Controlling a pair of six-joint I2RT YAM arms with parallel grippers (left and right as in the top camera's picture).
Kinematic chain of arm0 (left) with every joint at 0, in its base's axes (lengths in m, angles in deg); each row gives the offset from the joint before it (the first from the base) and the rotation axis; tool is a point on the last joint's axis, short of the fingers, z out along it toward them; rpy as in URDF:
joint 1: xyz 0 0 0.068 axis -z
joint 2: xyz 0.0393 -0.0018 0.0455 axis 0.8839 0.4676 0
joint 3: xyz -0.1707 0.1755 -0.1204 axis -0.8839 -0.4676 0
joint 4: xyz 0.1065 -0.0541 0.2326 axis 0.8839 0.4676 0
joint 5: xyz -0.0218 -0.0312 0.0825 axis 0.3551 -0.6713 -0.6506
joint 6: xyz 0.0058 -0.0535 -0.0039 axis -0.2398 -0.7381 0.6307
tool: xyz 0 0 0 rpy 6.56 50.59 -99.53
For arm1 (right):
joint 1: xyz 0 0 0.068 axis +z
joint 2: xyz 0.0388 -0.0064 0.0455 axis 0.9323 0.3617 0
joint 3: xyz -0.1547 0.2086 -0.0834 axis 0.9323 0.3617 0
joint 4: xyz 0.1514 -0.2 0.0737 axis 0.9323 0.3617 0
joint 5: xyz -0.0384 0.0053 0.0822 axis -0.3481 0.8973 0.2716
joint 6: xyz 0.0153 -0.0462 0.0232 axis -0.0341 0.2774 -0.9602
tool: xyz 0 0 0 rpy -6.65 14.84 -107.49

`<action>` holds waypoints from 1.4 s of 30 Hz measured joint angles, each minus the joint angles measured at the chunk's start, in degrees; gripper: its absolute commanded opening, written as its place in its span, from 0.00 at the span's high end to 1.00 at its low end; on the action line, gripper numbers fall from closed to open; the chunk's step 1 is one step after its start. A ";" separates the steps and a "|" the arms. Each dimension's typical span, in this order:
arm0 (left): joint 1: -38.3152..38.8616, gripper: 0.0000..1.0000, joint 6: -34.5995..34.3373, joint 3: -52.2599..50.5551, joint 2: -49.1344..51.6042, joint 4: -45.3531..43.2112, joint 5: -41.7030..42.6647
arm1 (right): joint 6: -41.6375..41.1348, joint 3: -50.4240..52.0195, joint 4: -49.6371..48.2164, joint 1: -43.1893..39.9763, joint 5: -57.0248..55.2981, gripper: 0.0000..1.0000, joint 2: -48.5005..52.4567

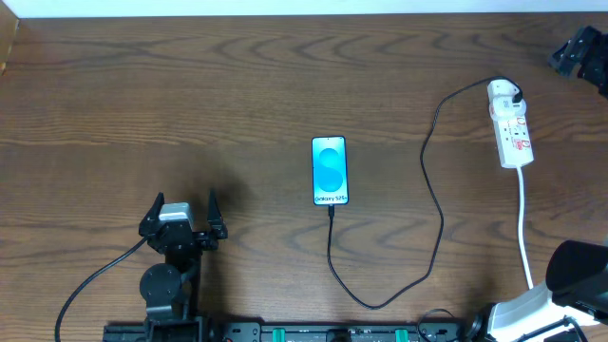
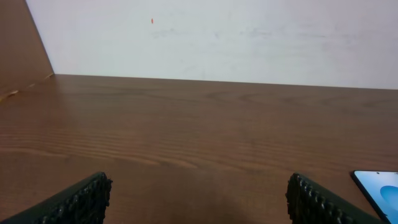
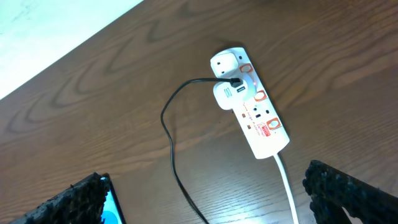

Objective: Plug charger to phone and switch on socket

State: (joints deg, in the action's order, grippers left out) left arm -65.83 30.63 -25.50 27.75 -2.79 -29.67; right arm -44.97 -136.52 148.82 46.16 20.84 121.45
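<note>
The phone [image 1: 330, 171] lies screen up at the table's middle, its blue screen lit. The charger [image 1: 435, 204] runs from the phone's near edge, where its tip sits against the phone, loops right and reaches its white plug [image 1: 505, 93] in the socket [image 1: 513, 133] at the far right. My left gripper [image 1: 185, 197] is open and empty, well above the table left of the phone. In the left wrist view [image 2: 199, 196] the phone's corner [image 2: 380, 186] shows at right. My right gripper [image 3: 208, 199] is open, held high above the socket [image 3: 258, 115], charger [image 3: 171, 149] and phone [image 3: 113, 202].
The socket's own white cord [image 1: 524, 228] runs toward the near right, where the right arm's base [image 1: 532, 313] stands. A black part [image 1: 579, 52] shows at the far right edge. A pale wall [image 2: 217, 37] borders the table's far side.
</note>
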 measured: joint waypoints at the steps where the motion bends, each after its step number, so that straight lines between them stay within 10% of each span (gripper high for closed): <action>1: 0.00 0.10 0.00 0.00 0.00 0.00 0.00 | 0.00 0.00 0.00 0.00 0.00 0.01 0.00; 42: 0.00 0.10 -0.13 0.00 0.00 0.00 0.00 | 0.00 0.00 -0.70 0.02 -1.42 0.01 0.00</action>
State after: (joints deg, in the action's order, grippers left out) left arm -65.83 30.50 -25.50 27.75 -2.79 -29.67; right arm -44.97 -136.52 148.12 46.19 19.42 121.45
